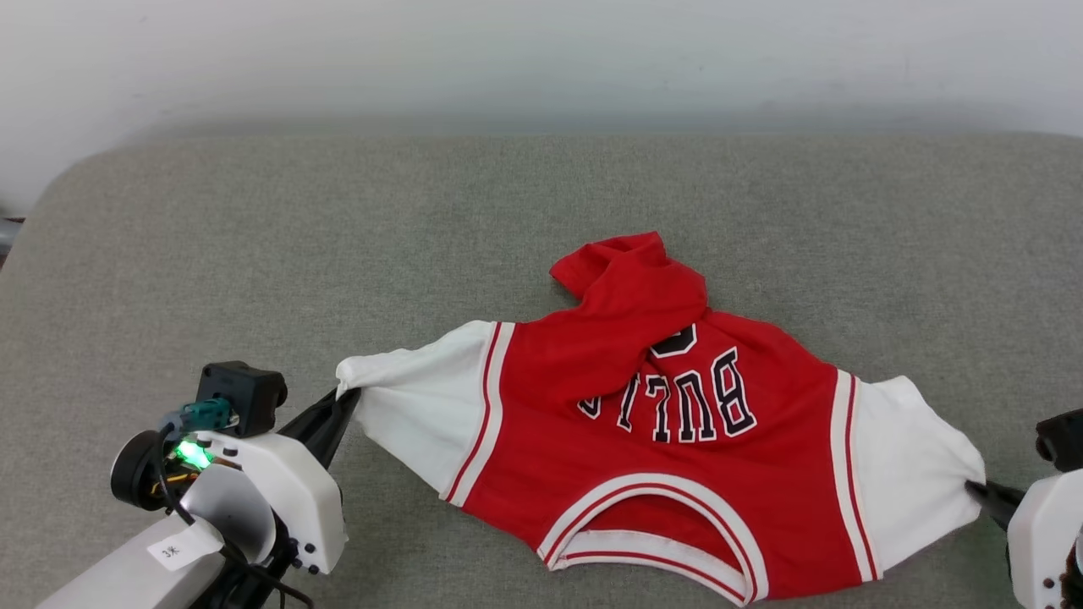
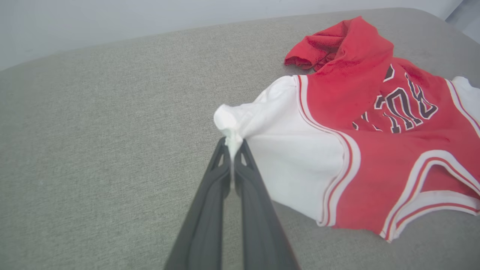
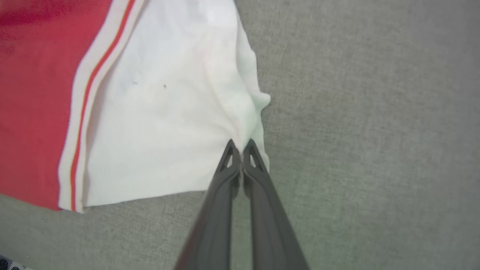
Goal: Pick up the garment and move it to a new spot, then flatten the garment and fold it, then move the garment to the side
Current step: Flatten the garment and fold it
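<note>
the red jersey t-shirt with white short sleeves and black-and-white letters (image 1: 660,457) is lying spread out in the middle and right of the head view, on the soft grey cloth surface (image 1: 338,237). its red bottom part is flopping over the letters. the left gripper (image 1: 345,396) is pinching the tip of one white sleeve at the lower left. the right gripper (image 1: 973,486) is pinching the other white sleeve at the lower right edge. both pairs of jaws are squeezing tight on the cloth.
</note>
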Tool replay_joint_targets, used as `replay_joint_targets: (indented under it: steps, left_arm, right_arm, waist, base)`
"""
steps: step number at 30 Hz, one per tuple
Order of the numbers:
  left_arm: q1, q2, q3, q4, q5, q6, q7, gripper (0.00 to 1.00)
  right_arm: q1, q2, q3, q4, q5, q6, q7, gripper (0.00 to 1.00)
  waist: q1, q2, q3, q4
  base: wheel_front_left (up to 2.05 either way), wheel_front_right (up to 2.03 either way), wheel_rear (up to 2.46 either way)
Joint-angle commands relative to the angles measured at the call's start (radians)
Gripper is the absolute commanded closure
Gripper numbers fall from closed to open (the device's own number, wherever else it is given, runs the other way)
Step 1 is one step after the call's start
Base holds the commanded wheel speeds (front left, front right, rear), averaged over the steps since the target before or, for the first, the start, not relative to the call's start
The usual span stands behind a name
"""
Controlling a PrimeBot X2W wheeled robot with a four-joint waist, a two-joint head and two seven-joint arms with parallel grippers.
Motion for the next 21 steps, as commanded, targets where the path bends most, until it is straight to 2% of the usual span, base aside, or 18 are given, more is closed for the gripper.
replay_joint_targets:
  steps: [1, 6, 12, 21]
  left_arm:
    - [0.014, 0.002, 0.007, -0.004, 0.001, 0.004, -0.012, 1.0]
    - [0.042, 0.017, 0.034, -0.042, -0.013, 0.017, -0.057, 1.0]
    - [0.003, 0.038, 0.078, -0.124, 0.002, 0.037, -0.099, 1.0]
    - [-0.162, 0.033, 0.14, -0.223, 0.063, 0.034, -0.112, 1.0]
  right_arm:
    - [0.003, -0.011, -0.014, -0.008, -0.001, -0.002, -0.021, 1.0]
    - [0.041, -0.013, -0.094, -0.085, 0.004, -0.002, -0.094, 1.0]
    - [0.07, 0.0, -0.241, -0.227, -0.027, -0.002, -0.119, 1.0]
    - [0.046, 0.062, -0.469, -0.532, -0.096, -0.002, -0.017, 1.0]
  waist:
    - [-0.0001, -0.0001, -0.022, -0.003]
    - [-0.0001, -0.0001, -0.075, -0.017]
    - [-0.0001, -0.0001, -0.117, -0.026]
    - [-0.0001, -0.0001, -0.142, -0.02]
  base:
    - [0.0, 0.0, 0.0]
    - [0.0, 0.0, 0.0]
    - [0.0, 0.0, 0.0]
    - [0.0, 0.0, 0.0]
